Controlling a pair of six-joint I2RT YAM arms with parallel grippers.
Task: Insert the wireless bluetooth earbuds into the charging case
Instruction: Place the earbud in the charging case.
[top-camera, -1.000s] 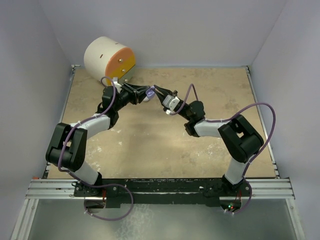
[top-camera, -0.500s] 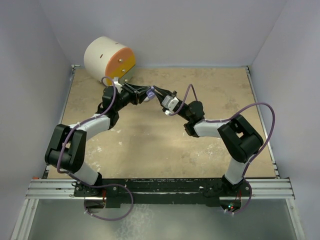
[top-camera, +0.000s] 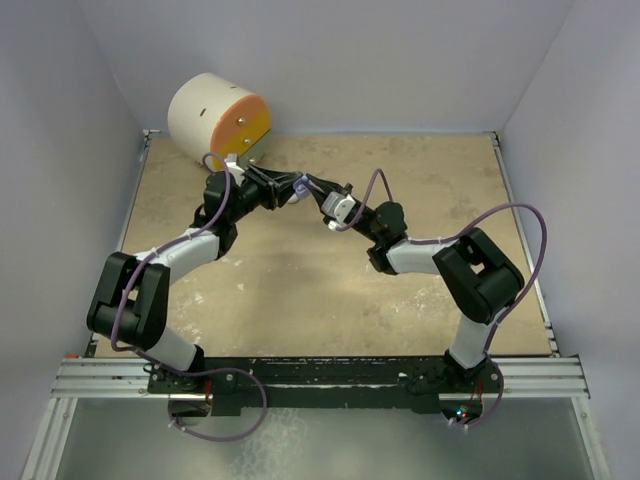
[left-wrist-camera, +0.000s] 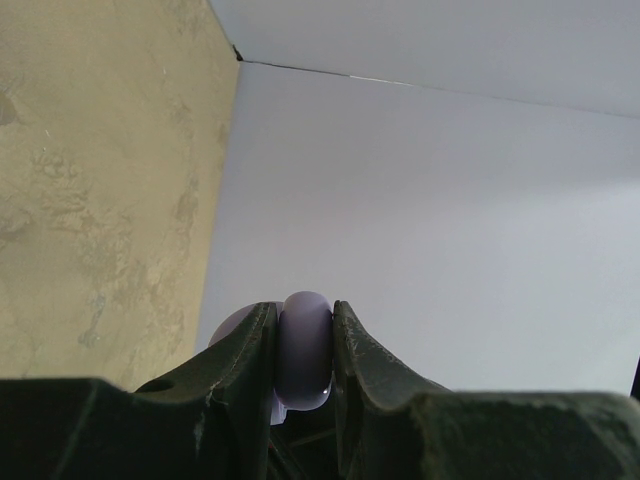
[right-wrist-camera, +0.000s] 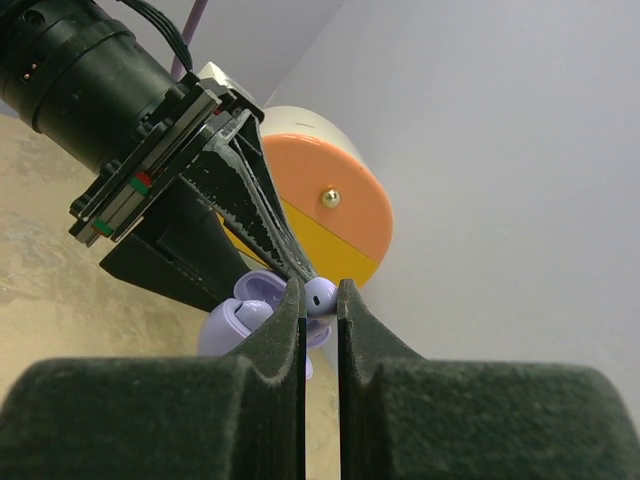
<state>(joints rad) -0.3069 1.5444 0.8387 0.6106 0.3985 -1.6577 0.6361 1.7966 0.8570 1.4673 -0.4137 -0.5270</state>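
A: Status?
B: Left gripper (left-wrist-camera: 305, 318) clamps the lilac charging case (left-wrist-camera: 304, 355), held up over the table (top-camera: 300, 290) near the middle. Right gripper (right-wrist-camera: 320, 288) pinches the purple earbud (right-wrist-camera: 323, 295) at the case's open mouth.
A: Seated?
B: Apparently not yet. Insertion remains. The white earbuds are not visible.

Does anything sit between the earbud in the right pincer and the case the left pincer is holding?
Nothing visible does. The right pincer pinches the purple earbud right beside the lilac case, which is clamped in the left pincer. Only the two pincers themselves crowd the gap.
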